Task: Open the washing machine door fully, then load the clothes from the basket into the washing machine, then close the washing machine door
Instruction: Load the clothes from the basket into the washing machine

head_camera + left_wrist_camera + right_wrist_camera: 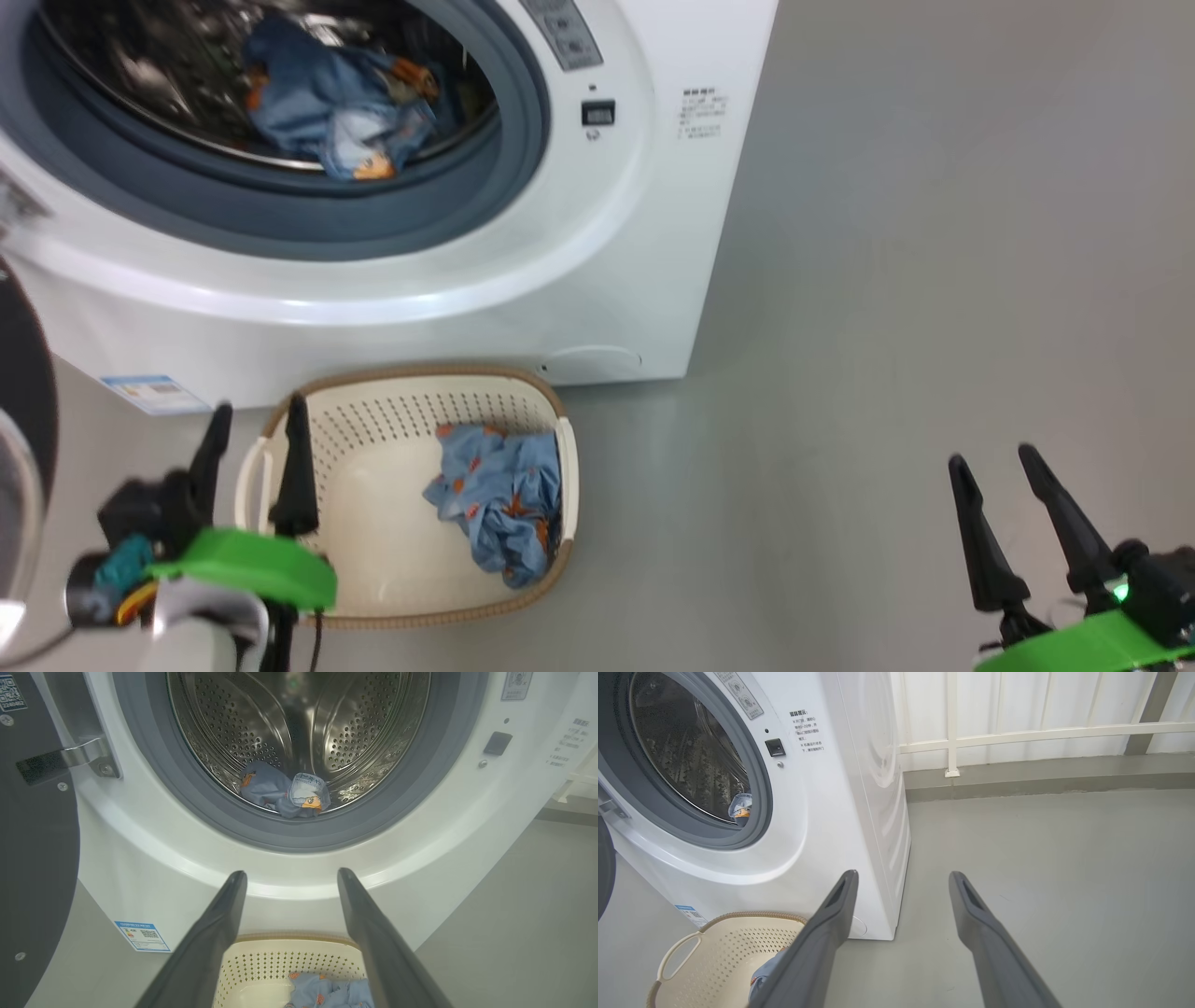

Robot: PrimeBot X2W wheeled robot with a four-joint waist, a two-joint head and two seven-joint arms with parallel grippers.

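The white washing machine (pixel 523 252) (pixel 154 858) (pixel 817 826) stands with its door (pixel 21 439) (pixel 32 835) swung open at the left. One light blue printed garment (pixel 341 107) (pixel 282 793) lies in the steel drum. The cream basket (pixel 383 504) (pixel 261 970) (pixel 714 947) sits on the floor in front of the machine, with another blue garment (pixel 499 499) (pixel 327 991) in its right half. My left gripper (pixel 257 429) (pixel 292 877) hangs open over the basket's left rim, holding nothing. My right gripper (pixel 994 467) (pixel 901 877) is open over bare floor to the right.
Grey floor (pixel 934 280) spreads to the right of the machine. A white railing and panelled wall (pixel 1017 732) run behind it. A blue label sticker (pixel 154 392) (pixel 142 935) sits low on the machine's front.
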